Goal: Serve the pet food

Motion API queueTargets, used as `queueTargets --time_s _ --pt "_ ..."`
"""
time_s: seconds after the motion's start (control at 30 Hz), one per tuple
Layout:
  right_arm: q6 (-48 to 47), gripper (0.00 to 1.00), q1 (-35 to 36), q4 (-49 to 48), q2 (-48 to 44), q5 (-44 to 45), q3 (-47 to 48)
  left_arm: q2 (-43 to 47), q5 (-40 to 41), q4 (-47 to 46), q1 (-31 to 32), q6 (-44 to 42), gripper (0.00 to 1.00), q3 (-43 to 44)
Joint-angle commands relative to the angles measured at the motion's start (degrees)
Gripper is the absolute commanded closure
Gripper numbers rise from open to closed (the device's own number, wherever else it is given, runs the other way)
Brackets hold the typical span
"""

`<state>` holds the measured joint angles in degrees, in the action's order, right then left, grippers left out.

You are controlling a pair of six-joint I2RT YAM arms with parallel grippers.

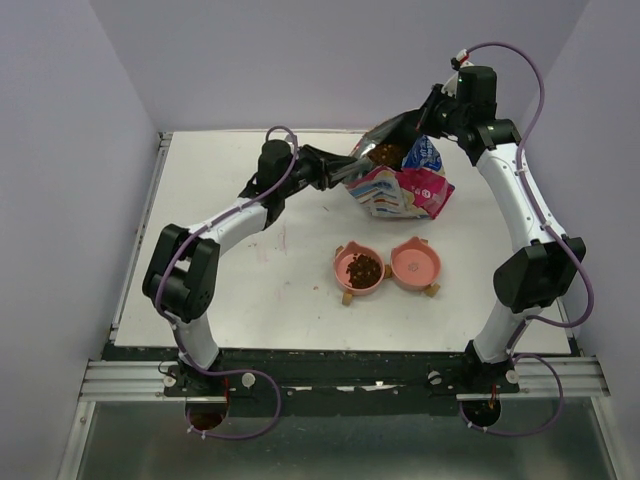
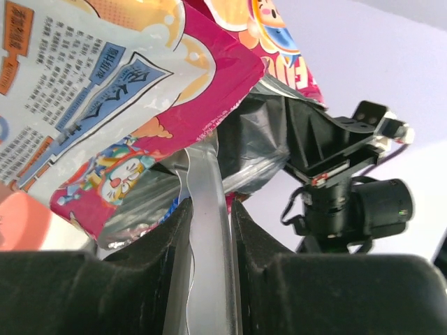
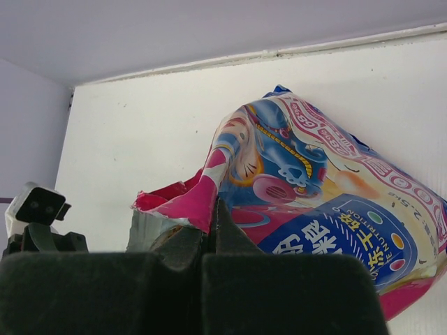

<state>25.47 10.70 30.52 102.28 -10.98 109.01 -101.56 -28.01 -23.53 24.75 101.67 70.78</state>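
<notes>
The pet food shows as dark brown kibble [image 1: 362,268] in the left of two joined pink bowls [image 1: 415,262]. More kibble [image 1: 390,153] lies inside the open mouth of the printed pink bag [image 1: 410,190] at the far side of the table. My left gripper [image 1: 338,170] is shut on a silvery scoop handle [image 2: 202,230] that runs up into the bag [image 2: 105,91]. My right gripper [image 1: 432,112] is shut on the bag's torn pink rim [image 3: 192,202], holding the mouth up. The scoop's bowl is hidden inside the bag.
The white table [image 1: 230,290] is walled by pale panels on three sides. No loose pellets lie left of the bowls. The right arm's wrist [image 2: 356,202] hangs just beyond the bag's mouth. The right bowl holds no kibble.
</notes>
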Motion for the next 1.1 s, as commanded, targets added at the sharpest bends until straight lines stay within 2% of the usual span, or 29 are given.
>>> queueTargets --time_s 0.0,0.07,0.1,0.13,0.17,0.23,0.33,0.4,0.47,0.5,0.53,0.57,0.63,0.67,0.73,0.8,0.87,0.9,0.93,0.97,1.0,1.03,1.07 --pt "0.4 1.0 -0.9 -6.4 -2.9 -1.4 4.4 -0.4 3.7 -10.0 -0.2 6.8 1.0 -2.0" --pt "0.6 1.0 -1.0 -6.7 -3.1 -1.1 3.9 -0.8 1.2 1.0 -0.6 -1.0 1.0 3.0" --pt "0.7 1.0 -1.0 -6.8 -2.9 -1.3 4.0 -1.4 1.2 -1.8 -0.7 1.0 1.0 1.4" --pt "0.7 1.0 -1.0 -6.7 -2.7 -1.7 4.4 -1.5 2.2 -9.4 -0.4 6.2 1.0 -1.6" --pt "0.5 1.0 -1.0 -6.6 -2.7 -1.7 4.5 -1.1 3.0 -10.5 -0.1 7.6 1.0 -3.5" --pt "0.5 1.0 -0.9 -6.7 -2.9 -1.6 4.4 -0.5 1.8 -5.8 -0.6 3.3 1.0 -2.5" --pt "0.2 1.0 -0.9 -6.6 -2.8 -1.4 4.4 -1.0 2.0 -12.0 -0.4 8.0 1.0 -3.6" --pt "0.4 1.0 -0.9 -6.5 -2.5 -1.4 4.3 -1.1 0.5 -9.4 -0.8 7.5 1.0 -2.2" --pt "0.5 1.0 -0.9 -6.4 -2.3 -2.1 5.0 -0.1 1.0 -12.7 -0.8 8.8 1.0 -3.3" --pt "0.4 1.0 -0.9 -6.4 -2.3 -2.0 5.0 0.4 0.7 -11.7 -1.0 6.5 1.0 -2.4" --pt "0.5 1.0 -1.0 -6.6 -2.4 -1.8 4.8 0.0 -0.1 -5.0 -1.3 2.5 1.0 -0.1" --pt "0.6 1.0 -0.9 -6.8 -2.3 -1.7 4.7 -1.3 -0.9 -2.9 -1.4 2.1 1.0 1.1" --pt "0.6 1.0 -0.9 -6.5 -1.8 -2.4 5.2 -3.7 0.5 -15.6 -0.4 11.5 1.0 -1.4" --pt "0.5 1.0 -0.9 -6.5 -1.9 -2.4 5.3 -3.6 0.7 -15.1 -0.1 11.5 1.0 -0.9" --pt "0.6 1.0 -1.0 -6.8 -2.3 -1.9 4.5 -2.8 -1.5 -5.7 -0.7 5.7 1.0 1.7" --pt "-0.2 1.0 -0.9 -6.1 -2.3 -1.9 5.2 -0.2 -0.9 -11.0 -0.4 6.9 1.0 -0.4" --pt "-0.3 1.0 -1.0 -6.5 -3.0 -1.0 3.9 0.8 -2.7 4.8 -1.1 -3.3 1.0 4.7" --pt "-0.1 1.0 -0.9 -7.1 -3.1 -0.9 3.4 -0.5 -3.0 2.3 -1.5 -0.5 1.0 3.2" --pt "0.1 1.0 -0.9 -7.1 -2.9 -1.4 3.7 -1.6 -2.0 -8.2 -1.7 5.9 1.0 -1.1" --pt "0.1 1.0 -1.0 -6.6 -2.4 -2.3 4.3 -2.1 -0.7 -13.0 -1.6 11.0 1.0 -3.9" --pt "0.2 1.0 -1.0 -6.5 -2.2 -2.6 4.5 -1.3 -0.3 -12.2 -1.3 11.0 1.0 -3.9" --pt "0.4 1.0 -0.9 -6.6 -2.3 -2.5 4.5 0.0 -0.8 -8.0 -1.3 5.6 1.0 -1.8" --pt "0.5 1.0 -0.9 -6.8 -2.4 -2.3 4.4 0.6 -1.7 0.9 -1.5 -1.0 1.0 1.4"
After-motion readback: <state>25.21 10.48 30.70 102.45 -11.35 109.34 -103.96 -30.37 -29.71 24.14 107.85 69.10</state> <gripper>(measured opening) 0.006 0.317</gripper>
